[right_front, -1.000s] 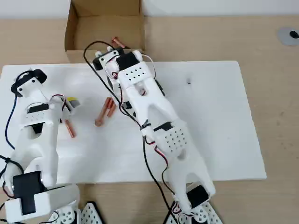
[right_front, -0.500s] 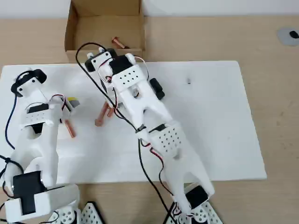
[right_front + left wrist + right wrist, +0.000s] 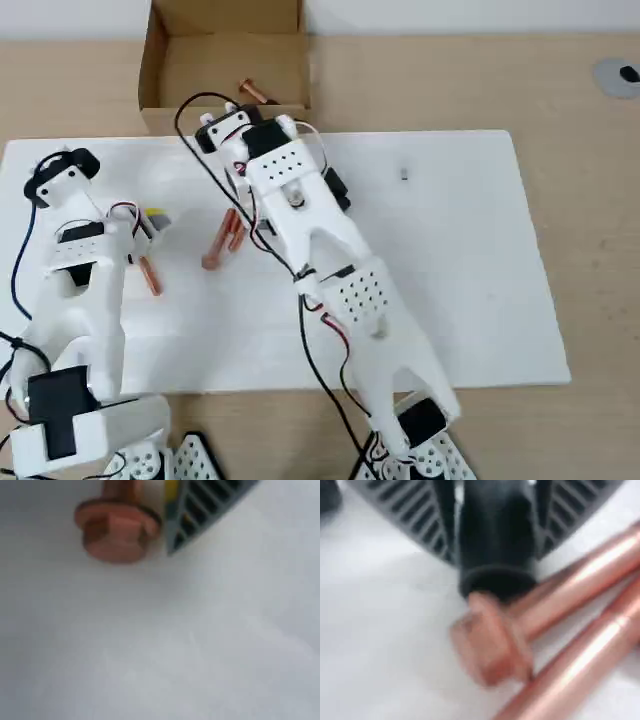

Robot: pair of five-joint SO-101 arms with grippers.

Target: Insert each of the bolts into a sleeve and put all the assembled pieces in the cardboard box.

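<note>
Right gripper: your right wrist view had it clamped on a black sleeve, with a ribbed finger on either side and the sleeve's open end facing the white board.
Hidden on the right side: in the high view the right arm lay across its own gripper and covered it.
Hard to make out: a bolt head sat right at the sleeve's mouth. You could not tell whether its shank ran into the sleeve or lay beside it.
Two bolts: they lay side by side, touching, on the white board, tucked partly under the right arm. In the right wrist view their copper shanks ran off the picture's edge.
Left gripper: it sat low over the board's left part. You could not tell how far open it was, since the left wrist view cut most of it off.
Lone bolt: it lay on the board just beside the left gripper, well apart from the pair. Its flanged head showed close to the gripper, with the shank cut off. You could not tell whether they touched.
Cardboard box: it stood open on the table at the board's far edge. A boxed bolt lay inside near the front wall, and you could not tell whether it wore a sleeve.
</note>
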